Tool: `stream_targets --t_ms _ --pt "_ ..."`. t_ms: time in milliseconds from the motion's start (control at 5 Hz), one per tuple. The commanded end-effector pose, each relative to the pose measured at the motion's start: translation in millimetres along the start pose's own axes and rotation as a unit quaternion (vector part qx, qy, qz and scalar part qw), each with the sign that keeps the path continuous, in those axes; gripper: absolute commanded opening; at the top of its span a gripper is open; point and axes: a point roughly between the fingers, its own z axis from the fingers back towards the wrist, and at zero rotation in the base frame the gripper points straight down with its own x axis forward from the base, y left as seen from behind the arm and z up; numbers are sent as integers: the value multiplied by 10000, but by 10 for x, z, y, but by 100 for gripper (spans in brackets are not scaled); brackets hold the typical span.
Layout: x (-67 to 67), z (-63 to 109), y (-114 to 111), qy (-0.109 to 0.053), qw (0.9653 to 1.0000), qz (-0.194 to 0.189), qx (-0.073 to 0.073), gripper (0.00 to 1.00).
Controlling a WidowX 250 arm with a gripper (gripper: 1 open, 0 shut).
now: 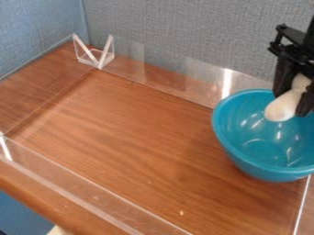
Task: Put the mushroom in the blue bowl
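Table [110,138]: bare wooden surface fenced by low clear walls, probably there to stop loose items rolling off.
Blue bowl [252,151]: stands at the right end of the table, its far-right rim reaching the picture edge. The inside appears to hold nothing; the pale streaks read as glare.
Gripper [295,92]: black, pointing down over the bowl's far right side. Its upper body is cut off by the picture edge. The jaws stand partly closed, clamped on the mushroom.
Mushroom [285,101]: hangs from the jaws above the bowl's opening, within the rim and clear of the bowl's inside. This placement suits a straight drop; judged ready for release.
Hard to make out: only the cream stem shows clearly. The cap is hidden between the jaws or blurred. The exact contact points cannot be told.
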Motion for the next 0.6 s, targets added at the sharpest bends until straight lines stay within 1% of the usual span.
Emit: stream_targets --t_ms 0,200,400 --pt "-57 65 139 -246 9997 12 28 0" --pt "-145 -45 282 -245 9997 -9 49 0" --pt "-123 -1 241 -339 9992 -193 72 0"
